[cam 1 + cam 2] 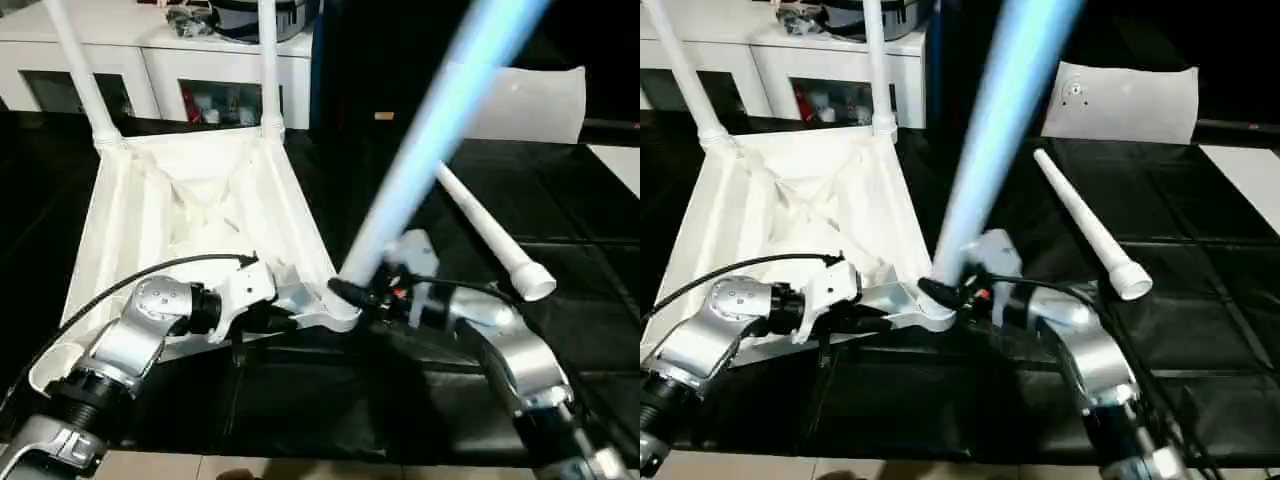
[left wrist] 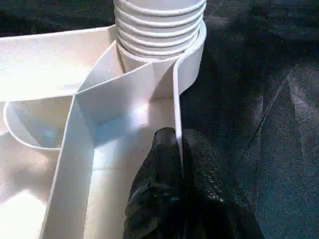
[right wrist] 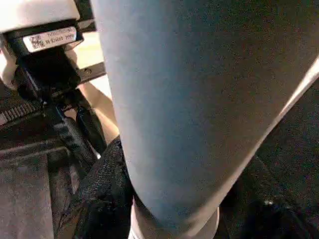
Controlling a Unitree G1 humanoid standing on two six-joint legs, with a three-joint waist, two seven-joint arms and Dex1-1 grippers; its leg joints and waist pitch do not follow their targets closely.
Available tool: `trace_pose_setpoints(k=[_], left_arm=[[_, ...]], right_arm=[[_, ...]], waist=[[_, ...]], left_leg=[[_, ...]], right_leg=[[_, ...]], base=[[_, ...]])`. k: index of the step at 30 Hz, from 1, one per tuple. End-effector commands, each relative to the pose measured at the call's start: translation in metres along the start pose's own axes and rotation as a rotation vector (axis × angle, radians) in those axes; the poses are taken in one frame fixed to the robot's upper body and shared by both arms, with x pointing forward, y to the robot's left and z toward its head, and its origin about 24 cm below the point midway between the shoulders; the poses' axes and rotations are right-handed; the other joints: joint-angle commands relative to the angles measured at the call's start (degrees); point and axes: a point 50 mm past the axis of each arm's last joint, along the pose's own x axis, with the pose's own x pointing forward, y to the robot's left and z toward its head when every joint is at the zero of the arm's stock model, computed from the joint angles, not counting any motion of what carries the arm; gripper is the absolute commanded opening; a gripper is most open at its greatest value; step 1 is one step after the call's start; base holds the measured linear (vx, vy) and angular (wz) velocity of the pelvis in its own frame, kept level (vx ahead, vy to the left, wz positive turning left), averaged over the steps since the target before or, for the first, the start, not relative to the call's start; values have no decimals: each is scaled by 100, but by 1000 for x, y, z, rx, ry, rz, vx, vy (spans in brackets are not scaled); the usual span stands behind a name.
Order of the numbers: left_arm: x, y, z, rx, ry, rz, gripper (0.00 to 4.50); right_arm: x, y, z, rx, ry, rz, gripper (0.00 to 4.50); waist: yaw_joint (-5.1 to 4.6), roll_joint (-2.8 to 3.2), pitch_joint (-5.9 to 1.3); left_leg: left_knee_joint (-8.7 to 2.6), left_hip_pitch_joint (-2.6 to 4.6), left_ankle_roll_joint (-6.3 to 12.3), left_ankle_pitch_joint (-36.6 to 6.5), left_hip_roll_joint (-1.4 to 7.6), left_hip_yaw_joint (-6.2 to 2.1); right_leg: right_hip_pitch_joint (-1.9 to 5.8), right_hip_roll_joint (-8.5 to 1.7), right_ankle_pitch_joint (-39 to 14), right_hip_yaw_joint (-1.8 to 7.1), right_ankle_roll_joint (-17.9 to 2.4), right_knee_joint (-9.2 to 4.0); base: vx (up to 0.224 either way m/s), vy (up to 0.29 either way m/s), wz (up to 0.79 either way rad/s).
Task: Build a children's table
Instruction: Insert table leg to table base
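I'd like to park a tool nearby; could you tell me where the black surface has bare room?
Free: the black surface right of the loose leg, and the near strip between the forearms. Crowded: the tabletop's near corner, where both grippers meet the held leg.

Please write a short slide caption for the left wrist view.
Left gripper pinches the tabletop's rim beside a threaded leg.

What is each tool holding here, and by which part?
Left tool is shut on the tabletop's side wall near a corner socket. Right tool holds a leg near its threaded base.
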Motion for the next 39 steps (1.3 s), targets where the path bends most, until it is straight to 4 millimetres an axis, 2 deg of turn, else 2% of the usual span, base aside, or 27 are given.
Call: trace_pose_setpoints(k=[1,2,3,5,6,7,8,9,10,15,19,20,21,27,30,32,33,34,35,36,37,39], left_arm=[[-1,3,5,53,21,-22,0],[-1,2,5,63,24,-33,0],[0,1,6,77,27,-52,0],[0,0,8,90,26,-75,0],[1,0,9,99,25,-90,0],[1,-1,10,106,25,-100,0],[1,-1,10,112,26,-110,0],[1,-1,11,120,29,-120,0],[1,-1,12,129,35,-134,0],[3,4,17,164,54,-165,0],[3,10,18,175,72,-156,0],[3,11,18,175,79,-151,0],[2,13,16,172,89,-139,0],[-4,17,12,157,109,-114,0],[-6,17,10,154,113,-108,0],[-9,14,10,129,93,-99,0],[-10,12,10,111,80,-86,0],[-11,10,10,99,72,-76,0],[-11,9,10,84,65,-61,0],[-11,8,11,69,53,-42,0],[-11,5,15,37,26,-3,0],[-9,2,19,-1,-3,33,0]], right_arm=[[0,4,-31,55,170,43,189],[1,4,-31,47,176,64,189],[2,5,-31,46,185,99,189],[3,8,-33,57,190,136,189],[4,10,-34,71,189,159,189],[5,12,-34,82,188,175,189],[5,13,-35,92,187,191,189],[5,15,-36,96,185,200,189],[6,16,-37,108,184,212,189],[7,30,-40,134,171,300,189],[7,39,-40,139,172,365,189],[7,40,-39,140,172,375,189],[7,42,-39,138,171,384,189],[9,43,-39,139,161,365,189],[11,39,-39,131,158,319,189],[16,31,-37,136,135,213,189],[18,25,-35,147,114,144,189],[19,21,-33,156,100,97,189],[20,18,-32,159,91,63,189],[20,15,-32,154,87,32,189],[22,10,-30,139,83,-27,189],[24,7,-28,136,74,-72,189]], waist=[[-56,-6,-192],[-76,12,-186],[-105,-25,-185],[-105,-6,-180],[-113,-31,-177],[-111,-29,-200],[-107,-25,-200],[-102,-59,-213],[-85,-37,-223],[-31,-54,-267],[-2,-76,-280],[18,-57,-285],[34,-71,-279],[76,-64,-273],[65,-44,-261],[57,-27,-256],[42,-23,-257],[-1,-22,-233],[-13,15,-231],[-58,6,-222],[-90,15,-221],[-130,24,-222]], left_leg=[[-433,134,-173,-2813,151,-139],[-439,136,-184,-2862,153,-149],[-442,117,-184,-2895,156,-159],[-434,154,-187,-2978,161,-155],[-439,172,-190,-3064,168,-157],[-465,151,-181,-3037,176,-171],[-484,141,-180,-3017,187,-172],[-500,137,-176,-2966,202,-161],[-512,136,-176,-2908,206,-150],[-534,122,-183,-2559,222,-103],[-539,102,-195,-2399,229,-91],[-538,105,-194,-2312,223,-84],[-539,106,-180,-2261,221,-75],[-548,131,-207,-2305,226,-78],[-563,138,-245,-2423,229,-94],[-565,144,-275,-2517,228,-101],[-573,152,-327,-2575,237,-108],[-586,123,-350,-2698,227,-133],[-588,139,-367,-2781,219,-141],[-578,169,-354,-2908,213,-146],[-589,150,-391,-2950,238,-163],[-581,147,-397,-3020,234,-166]], right_leg=[[-2,-417,-3905,175,-300,-698],[-1,-417,-3946,170,-292,-707],[10,-417,-3998,153,-271,-708],[-28,-421,-4031,164,-256,-744],[-33,-411,-4001,147,-264,-760],[13,-420,-3821,149,-306,-725],[21,-420,-3713,157,-336,-715],[28,-413,-3470,169,-412,-690],[27,-410,-3235,196,-491,-661],[81,-395,-2341,225,-764,-573],[140,-406,-2058,230,-873,-532],[151,-412,-1980,235,-889,-523],[156,-408,-1961,237,-883,-530],[159,-422,-2247,236,-834,-550],[145,-421,-2414,230,-804,-568],[130,-424,-2501,232,-791,-579],[121,-438,-2557,236,-814,-563],[121,-440,-2780,220,-772,-580],[116,-436,-2909,213,-734,-599],[80,-421,-3090,203,-676,-633],[92,-439,-3079,211,-696,-610],[80,-432,-3137,209,-682,-622]], base=[[0,0,0],[0,0,0],[0,0,0],[0,0,0],[0,0,0],[0,0,0],[0,0,0],[0,0,0],[0,0,0],[23,-4,2],[0,0,0],[0,0,0],[0,0,0],[0,0,0],[0,0,0],[0,0,0],[0,0,0],[0,0,0],[0,0,0],[0,0,0],[0,0,0],[0,0,0]])
